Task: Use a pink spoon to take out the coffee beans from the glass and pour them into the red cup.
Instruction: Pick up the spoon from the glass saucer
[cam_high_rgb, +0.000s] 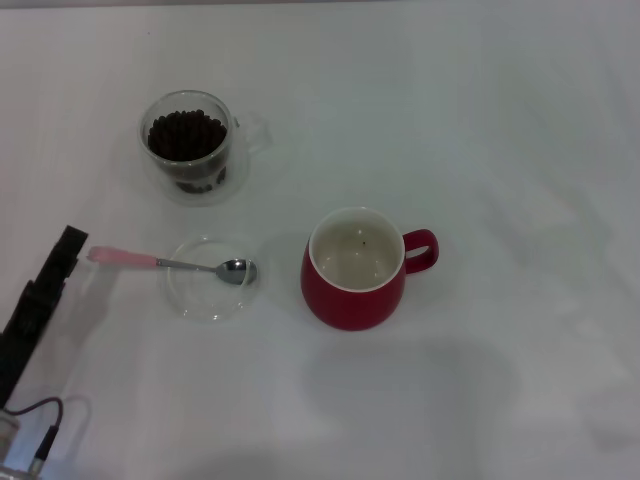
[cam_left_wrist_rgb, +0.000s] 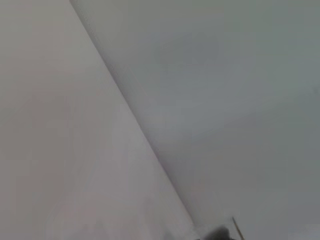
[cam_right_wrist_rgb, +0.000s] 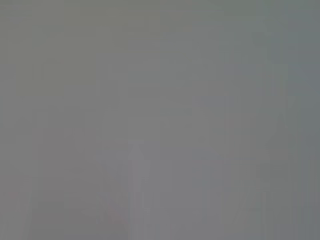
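First step, spoon pickup, not yet begun. My left gripper (cam_high_rgb: 68, 245) sits near the desk's left edge, just short of the pink spoon (cam_high_rgb: 170, 263); I cannot tell whether its fingers are apart or together. Right arm not in view. The spoon lies across the glass dish (cam_high_rgb: 210, 277), long axis parallel to the front edge, pink handle pointing left toward me, bowl pointing at the red cup (cam_high_rgb: 354, 267). The glass (cam_high_rgb: 190, 147) of coffee beans (cam_high_rgb: 186, 135) stands behind it. Next: close on the handle.

left hand (cam_high_rgb: 62, 250) fingers unclear.
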